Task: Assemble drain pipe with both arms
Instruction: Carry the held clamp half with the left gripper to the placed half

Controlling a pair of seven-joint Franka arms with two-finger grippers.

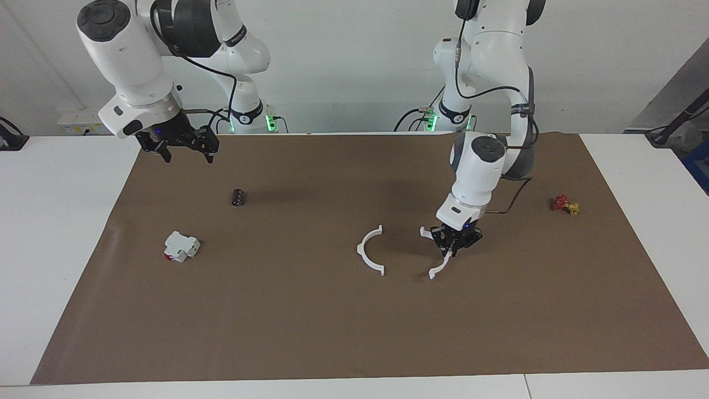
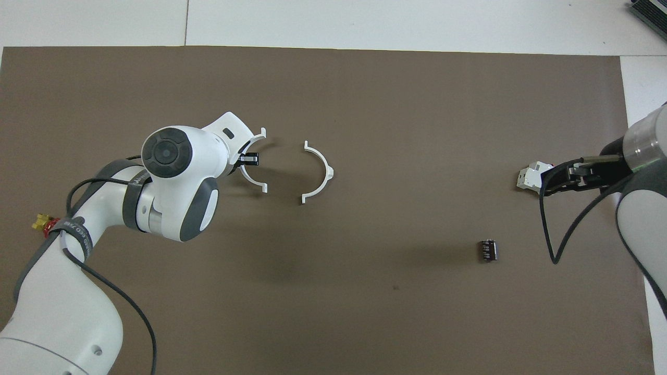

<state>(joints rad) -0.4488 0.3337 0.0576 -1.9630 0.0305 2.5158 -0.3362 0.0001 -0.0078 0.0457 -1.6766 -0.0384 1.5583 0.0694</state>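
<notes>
White desk [image 1: 61, 233] under a plain pale wall, most of it covered by a matte brown mat [image 1: 332, 332].

Left hand [image 1: 455, 244], low at the mat, pinching one half-ring arc [image 1: 437, 269] at its middle, fingertips pressed together on the thin band. Gripped mid-curve, probably so both open ends stay free to meet the partner piece. Arc's lower end touching or almost touching the mat; hard to say which.

Second half-ring arc [image 1: 370, 250] lying flat on the mat just beside the held one, toward the right arm's end, its open side turned toward the held arc. Apart, not yet joined. Likely left there for the other arm to take.

Right hand [image 1: 183, 145], fingers spread wide, holding nothing, raised over the mat's edge at the right arm's end, waiting.

Both arcs thin, white, smooth hard plastic with small square tabs at ends and middle; light, springy-looking, prone to twisting in a narrow pinch.

Elsewhere on the mat: white blocky part [image 1: 180, 246] with a red end, small dark ribbed cylinder [image 1: 239, 197], red-and-yellow valve [image 1: 565, 204] at the left arm's end.
</notes>
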